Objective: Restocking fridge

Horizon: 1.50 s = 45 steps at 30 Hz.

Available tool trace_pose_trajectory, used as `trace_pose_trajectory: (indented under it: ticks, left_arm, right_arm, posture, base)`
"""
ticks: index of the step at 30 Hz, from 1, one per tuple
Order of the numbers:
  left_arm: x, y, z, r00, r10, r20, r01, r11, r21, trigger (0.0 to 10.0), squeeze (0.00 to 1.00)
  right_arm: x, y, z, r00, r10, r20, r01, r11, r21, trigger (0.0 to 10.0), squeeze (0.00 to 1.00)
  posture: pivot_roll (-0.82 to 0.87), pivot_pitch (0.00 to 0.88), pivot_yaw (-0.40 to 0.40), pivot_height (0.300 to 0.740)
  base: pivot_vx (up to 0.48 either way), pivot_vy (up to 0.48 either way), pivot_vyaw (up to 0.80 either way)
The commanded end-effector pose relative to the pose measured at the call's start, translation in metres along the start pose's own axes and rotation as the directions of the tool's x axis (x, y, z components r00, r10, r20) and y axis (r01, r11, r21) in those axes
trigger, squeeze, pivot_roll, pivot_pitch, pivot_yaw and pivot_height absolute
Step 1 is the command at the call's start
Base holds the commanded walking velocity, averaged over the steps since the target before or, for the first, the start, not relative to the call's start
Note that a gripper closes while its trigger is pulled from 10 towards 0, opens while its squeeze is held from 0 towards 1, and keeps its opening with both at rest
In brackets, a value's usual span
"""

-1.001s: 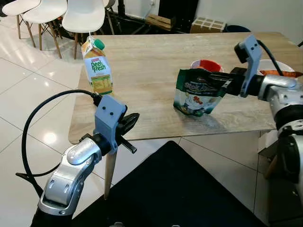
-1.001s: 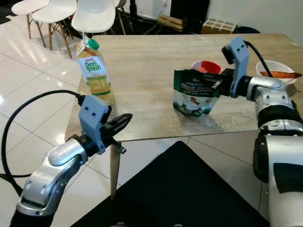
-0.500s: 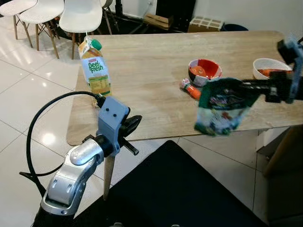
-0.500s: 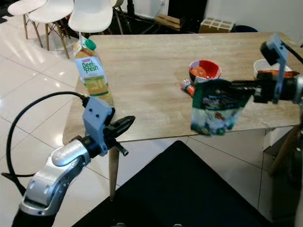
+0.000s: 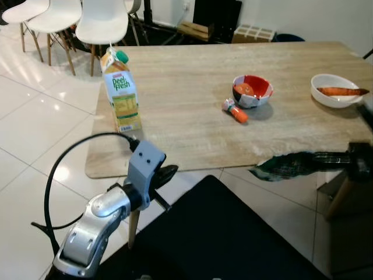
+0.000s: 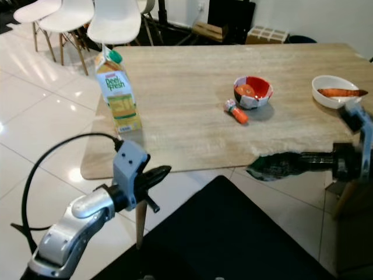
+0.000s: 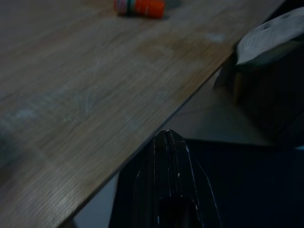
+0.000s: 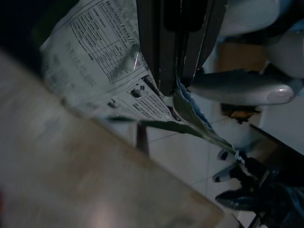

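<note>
Two claws, one load: left claw point(image 5: 168, 172) closed, empty, in front of desk point(image 5: 186, 116) near edge, juice carton point(image 5: 122, 92) just beyond; right claw point(image 6: 309, 158) grips green pouch point(image 6: 274, 165), lying flat off desk's near-right edge.

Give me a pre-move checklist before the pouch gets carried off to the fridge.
1. Right pincer shut on the green pouch: ok.
2. Pouch off the wooden table, hanging past its near edge: ok.
3. Pouch upright: not ok, it lies tipped on its side.
4. Left pincer shut and holding nothing, by the near table edge: ok.
5. Juice carton upright on the table: ok.
6. Path to the fridge: cannot tell.
</note>
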<state>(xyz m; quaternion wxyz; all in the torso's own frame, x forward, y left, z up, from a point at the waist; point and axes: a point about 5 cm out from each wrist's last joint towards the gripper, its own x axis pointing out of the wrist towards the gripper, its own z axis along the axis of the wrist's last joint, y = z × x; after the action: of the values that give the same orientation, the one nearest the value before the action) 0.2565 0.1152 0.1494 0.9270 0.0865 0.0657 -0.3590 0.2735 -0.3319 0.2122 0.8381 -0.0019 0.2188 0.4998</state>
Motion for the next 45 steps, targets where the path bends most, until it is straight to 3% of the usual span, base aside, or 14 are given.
trace_pose_trajectory:
  ticks: [1,4,8,15,22,25,26,27,28,29,33,37,40,45]
  left_arm:
    - [-0.003,-0.001,-0.017,0.998,-0.004,-0.067,0.005,1.0,0.016,10.0,0.0]
    - [-0.005,-0.002,-0.034,0.993,0.016,-0.113,-0.015,1.0,0.008,10.0,0.0]
    - [-0.007,-0.002,-0.05,0.986,0.036,-0.163,-0.032,0.999,0.031,10.0,0.0]
    - [-0.008,-0.004,-0.058,0.984,0.047,-0.171,-0.045,0.999,0.017,10.0,0.0]
    - [-0.011,-0.004,-0.085,0.972,0.099,-0.213,-0.098,0.995,0.012,10.0,0.0]
    - [-0.023,-0.002,-0.143,0.913,0.264,-0.311,-0.308,0.946,-0.101,10.0,0.0]
    - [-0.023,-0.002,-0.143,0.913,0.264,-0.311,-0.308,0.946,-0.101,10.0,0.0]
    - [-0.028,0.0,-0.16,0.874,0.331,-0.355,-0.401,0.905,-0.144,10.0,0.0]
    - [-0.028,0.0,-0.16,0.874,0.331,-0.355,-0.401,0.905,-0.144,10.0,0.0]
    - [-0.032,0.001,-0.169,0.848,0.369,-0.382,-0.455,0.875,-0.167,10.0,0.0]
    - [-0.051,-0.005,-0.211,0.705,0.436,-0.559,-0.582,0.806,-0.105,10.0,0.0]
    - [-0.053,0.0,-0.213,0.671,0.485,-0.561,-0.649,0.75,-0.127,10.0,0.0]
    - [-0.049,0.005,-0.211,0.673,0.511,-0.534,-0.662,0.739,-0.126,10.0,0.0]
    - [-0.042,0.009,-0.21,0.677,0.542,-0.498,-0.682,0.717,-0.147,10.0,0.0]
  right_arm:
    - [0.008,0.002,-0.023,0.999,-0.005,-0.041,0.008,0.998,0.056,0.0,0.0]
    - [0.023,0.004,-0.06,0.995,-0.051,-0.085,0.063,0.987,0.148,0.0,0.0]
    - [0.036,0.005,-0.085,0.99,-0.131,-0.06,0.14,0.971,0.192,0.0,0.0]
    - [0.039,0.003,-0.083,0.975,-0.219,0.028,0.209,0.958,0.196,0.0,0.0]
    - [0.054,-0.002,-0.088,0.96,-0.273,0.062,0.255,0.944,0.21,0.0,0.0]
    - [0.085,-0.007,-0.126,0.903,-0.43,-0.021,0.421,0.871,0.252,0.0,0.0]
    - [0.085,-0.007,-0.126,0.903,-0.43,-0.021,0.421,0.871,0.252,0.0,0.0]
    - [0.095,-0.007,-0.139,0.875,-0.481,-0.049,0.476,0.839,0.266,0.0,0.0]
    - [0.095,-0.007,-0.139,0.875,-0.481,-0.049,0.476,0.839,0.266,0.0,0.0]
    - [0.101,-0.006,-0.145,0.858,-0.509,-0.065,0.506,0.818,0.273,0.0,0.0]
    - [0.145,0.007,-0.188,0.698,-0.68,-0.222,0.709,0.616,0.344,0.0,0.0]
    - [0.172,0.022,-0.198,0.686,-0.685,-0.246,0.721,0.594,0.357,0.0,0.0]
    - [0.187,0.031,-0.203,0.681,-0.694,-0.233,0.718,0.569,0.401,0.0,0.0]
    - [0.203,0.049,-0.218,0.618,-0.74,-0.265,0.75,0.455,0.48,0.0,0.0]
  posture:
    - [-0.07,0.113,-0.015,0.74]
    - [-0.07,0.115,-0.01,0.74]
    - [-0.07,0.111,-0.008,0.74]
    - [-0.07,0.109,-0.012,0.74]
    - [-0.07,0.099,-0.021,0.74]
    - [-0.07,0.095,-0.029,0.74]
    - [-0.07,0.095,-0.029,0.74]
    - [-0.08,0.094,-0.034,0.74]
    - [-0.08,0.094,-0.034,0.74]
    - [-0.08,0.094,-0.034,0.74]
    - [-0.08,0.083,-0.04,0.74]
    - [-0.08,0.073,-0.039,0.74]
    - [-0.08,0.07,-0.04,0.74]
    - [-0.06,0.037,-0.05,0.74]
  base:
    - [0.0,0.0,0.0]
    - [0.0,0.0,0.0]
    - [0.0,0.0,0.0]
    - [0.0,0.0,0.0]
    - [0.0,0.0,0.0]
    - [0.0,0.0,0.0]
    - [0.0,0.0,0.0]
    - [0.0,0.0,0.0]
    - [0.0,0.0,0.0]
    - [0.0,0.0,0.0]
    - [0.0,0.0,0.0]
    - [0.0,0.0,0.0]
    - [0.0,0.0,0.0]
    - [0.0,0.0,0.0]
